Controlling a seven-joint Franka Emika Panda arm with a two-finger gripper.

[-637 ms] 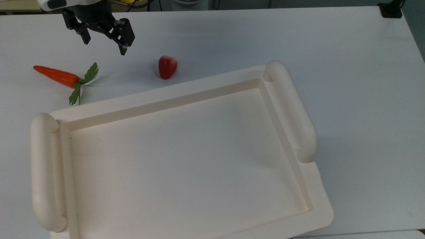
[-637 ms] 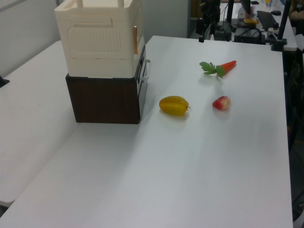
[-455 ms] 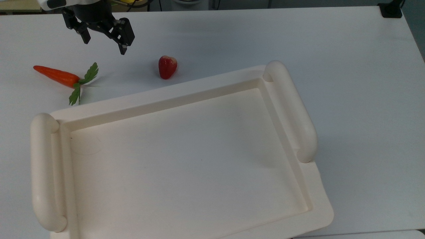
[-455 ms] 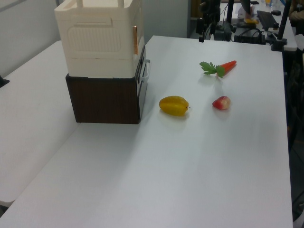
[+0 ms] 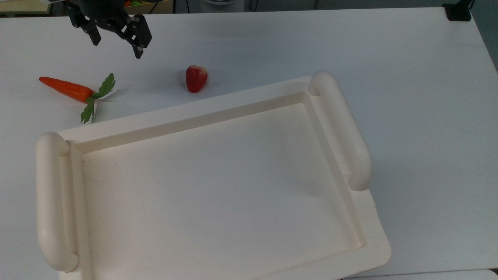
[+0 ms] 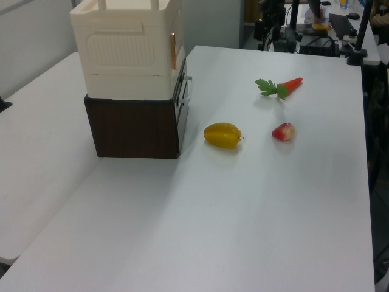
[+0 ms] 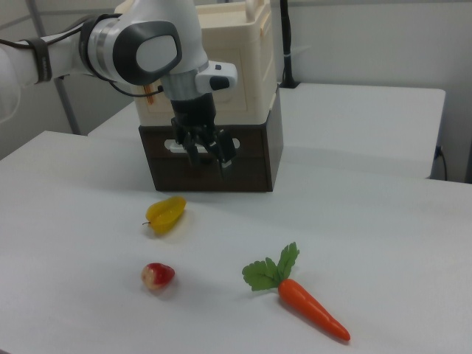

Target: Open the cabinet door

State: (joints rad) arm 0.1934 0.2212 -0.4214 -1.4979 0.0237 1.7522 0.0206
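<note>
- Cream-white plastic makes the cabinet (image 6: pixel 126 52); it stands on a dark brown wooden base (image 6: pixel 134 128) on the white table (image 6: pixel 255 207).
- The cabinet door (image 6: pixel 180 68) is the thin front panel at the left view's right side of the cabinet. It lies nearly flush with the body, with a narrow orange strip at its edge.
- The top of the cabinet is a recessed tray (image 5: pixel 218 182) with two rounded bars, one at each short side.
- The gripper (image 5: pixel 115 42) hangs in the air near the top view's upper left corner, above the table and well apart from the cabinet. Its two black fingers are spread, with nothing between them.
- In the right view the gripper (image 7: pixel 208 158) is seen in front of the brown base, pointing down.
- A carrot (image 5: pixel 66 88) with green leaves lies under the gripper in the top view, not touching it.
- A red strawberry (image 5: pixel 195 78) lies just beside the tray edge in the top view.
- A yellow starfruit (image 6: pixel 222 135) lies between the strawberry (image 6: pixel 283 131) and the base.
</note>
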